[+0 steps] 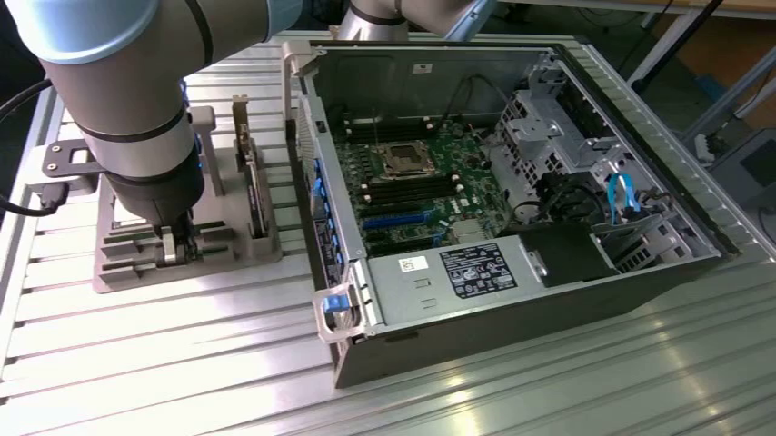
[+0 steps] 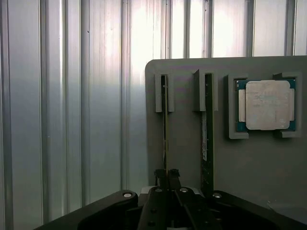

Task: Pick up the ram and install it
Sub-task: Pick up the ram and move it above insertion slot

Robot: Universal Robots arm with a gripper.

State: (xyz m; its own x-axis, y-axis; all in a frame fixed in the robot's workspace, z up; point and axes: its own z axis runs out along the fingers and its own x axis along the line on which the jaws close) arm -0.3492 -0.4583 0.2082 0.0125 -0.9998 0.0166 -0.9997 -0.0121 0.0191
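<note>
In the exterior view the claw (image 1: 174,247) is on the left. It points straight down into the gray holder (image 1: 127,272) on the table (image 1: 182,363). The ram (image 2: 165,120) stands on its thin edge in a slot of that holder. It is right under the claw, not off to one side.

In the wrist view the fingers (image 2: 173,173) are pinched close together, with the top edge of the ram between them. So I think the claw has hold of it. The ram is not lifted yet, and its far end sits in the slot's end piece. Its long side runs straight away from the claw, along the slot. The fingers squeeze across its thin side.

Just beside it, a second stick (image 2: 207,124) stands in the next slot, lined up the same way. The claw does not touch it. Past that, a square chip (image 2: 267,104) lies flat in its own pocket.

On the exterior view's right is the open case (image 1: 401,82) with the board (image 1: 455,154) inside, well apart from the claw.
</note>
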